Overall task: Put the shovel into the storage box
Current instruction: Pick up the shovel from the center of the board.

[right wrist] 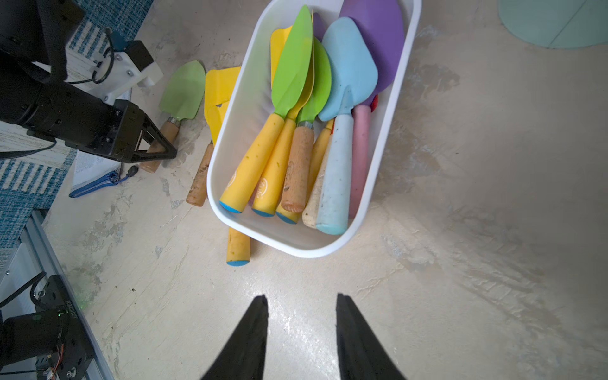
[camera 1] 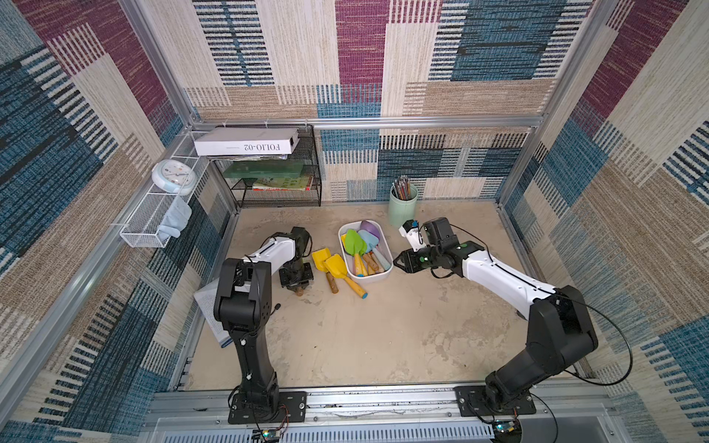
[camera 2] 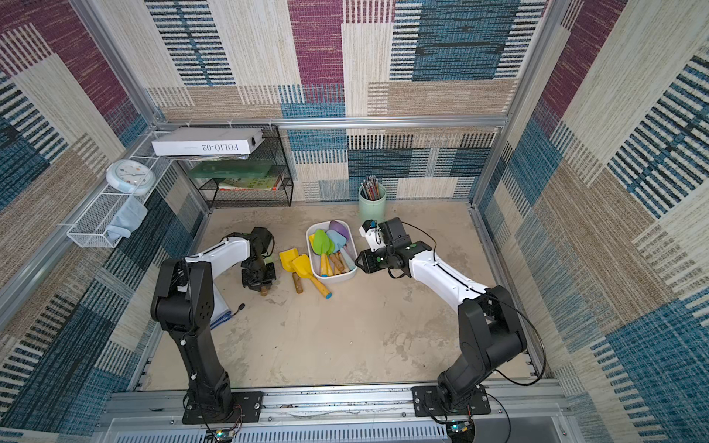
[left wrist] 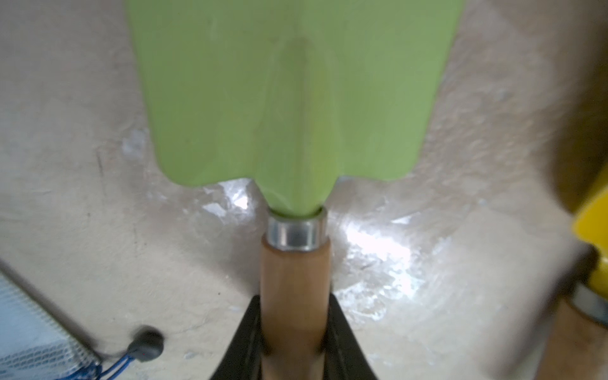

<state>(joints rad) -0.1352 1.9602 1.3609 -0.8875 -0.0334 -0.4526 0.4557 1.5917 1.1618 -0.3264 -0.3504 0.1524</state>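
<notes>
My left gripper (left wrist: pixel 294 330) is down at the table; it pinches the wooden handle (left wrist: pixel 296 279) of the pale green shovel (left wrist: pixel 296 98), with a black finger (left wrist: pixel 342 329) pressed on each side; I think the shovel lies flat on the table, not lifted yet; its blade points far and its handle end points near, so its long way runs far to near

The white box (camera 1: pixel 370 279) is to the right of this shovel; its long way runs almost the same, far to near, so I think only a small turn is needed; two yellow shovels (camera 1: pixel 333 264) lie on the table between my left gripper and the box, just beside its left wall; I should go up first and then across, over them

My left gripper is the nearer one and has the shovel; my right gripper (right wrist: pixel 301 297) hangs low, just beside the near right end of the box, with its fingers spread and nothing between them

The box is already full of shovels, so this one would have to lie on top of them; the room above the box is open; the side wall is close on my left, and the green cup (camera 1: pixel 403 207) stands past the far right of the box, out of the way
</notes>
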